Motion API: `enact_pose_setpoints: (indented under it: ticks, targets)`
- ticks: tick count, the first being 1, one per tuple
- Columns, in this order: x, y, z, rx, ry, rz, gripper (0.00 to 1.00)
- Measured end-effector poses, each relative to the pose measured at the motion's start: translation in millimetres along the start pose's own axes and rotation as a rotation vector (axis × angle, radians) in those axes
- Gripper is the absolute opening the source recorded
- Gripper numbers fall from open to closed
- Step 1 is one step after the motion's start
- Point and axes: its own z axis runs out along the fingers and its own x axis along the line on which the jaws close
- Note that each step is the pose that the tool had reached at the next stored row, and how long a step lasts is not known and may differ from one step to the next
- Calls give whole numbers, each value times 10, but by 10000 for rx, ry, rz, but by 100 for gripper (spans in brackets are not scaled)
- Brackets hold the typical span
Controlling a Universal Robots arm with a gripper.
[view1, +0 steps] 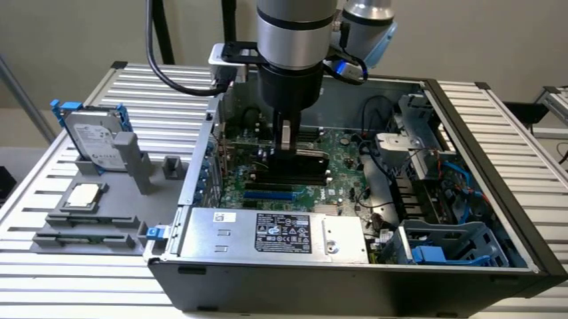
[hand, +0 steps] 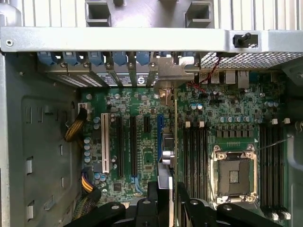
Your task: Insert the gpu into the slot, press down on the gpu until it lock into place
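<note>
Hanging inside an open dark-grey steel computer case [view1: 355, 286], the robot arm's black two-fingered hand [view1: 291, 147] is seen pinched onto the gpu [view1: 299, 169]. This flat black rectangular circuit card is held on edge over the middle of the green motherboard [view1: 342, 193].

In the wrist view the hand [hand: 169, 198] is shown with a finger against either face of the gpu [hand: 175, 137], which appears as a thin straight line. The upright grip is judged to be chosen so that the card's lower edge can be pushed straight down.

The card's thin silver metal bracket [hand: 174, 75] is turned toward the case's rear wall. It is in line with the row of perforated steel blanking plates [hand: 94, 80], where it would have to sit.

The slot [hand: 160, 135], a long narrow bright-blue plastic connector strip, lies just beside the card's line and parallel to it. It is flanked by the black expansion connectors [hand: 133, 142] on one side and the black memory strips [hand: 194, 151] on the other. The card's edge has not entered the slot.

A square silver processor socket [hand: 234, 175] stands bare beyond the memory strips. A grey-labelled metal power-supply box [view1: 275, 232] is set against one wall of the case.
</note>
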Motion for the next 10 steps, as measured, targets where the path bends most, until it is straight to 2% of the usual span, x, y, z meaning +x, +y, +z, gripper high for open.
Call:
enact_pose_setpoints:
  ticks: [10]
  targets:
    - [28, 8, 180, -2, 0, 1, 26]
